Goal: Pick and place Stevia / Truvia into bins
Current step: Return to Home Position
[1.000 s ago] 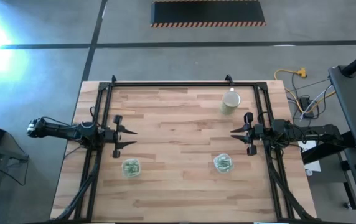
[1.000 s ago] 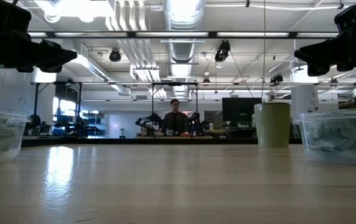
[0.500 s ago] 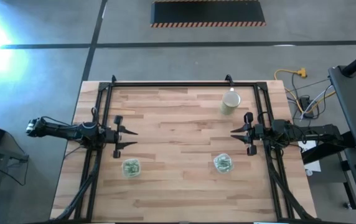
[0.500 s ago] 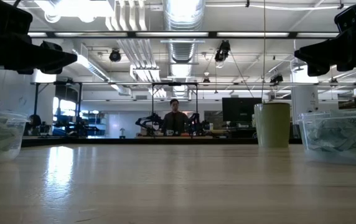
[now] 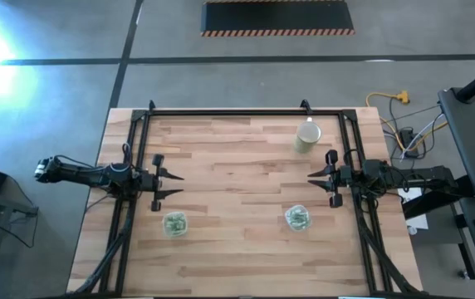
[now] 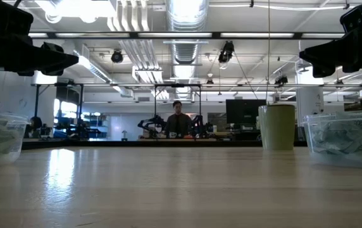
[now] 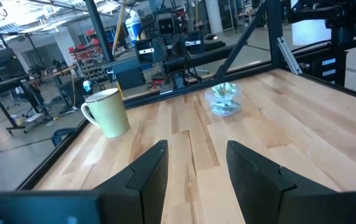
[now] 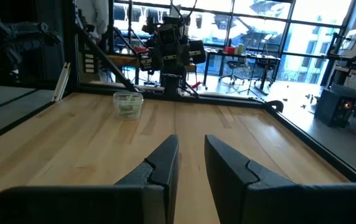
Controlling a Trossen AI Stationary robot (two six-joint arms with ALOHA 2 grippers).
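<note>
Two bins hold every sachet in sight. The left bin and the right bin each carry a green-white heap of sachets, and none shows loose on the desk. The left tool and right tool hang at opposite desk edges, the left part open, the right nearly shut, gripping nothing. Sorting looks finished, with only parking the arms seemingly left. The cup stands apart, near the right arm.

The left gripper and right gripper each carry two matte black, angular, tapering fingers on slim, dark, jointed arms.
</note>
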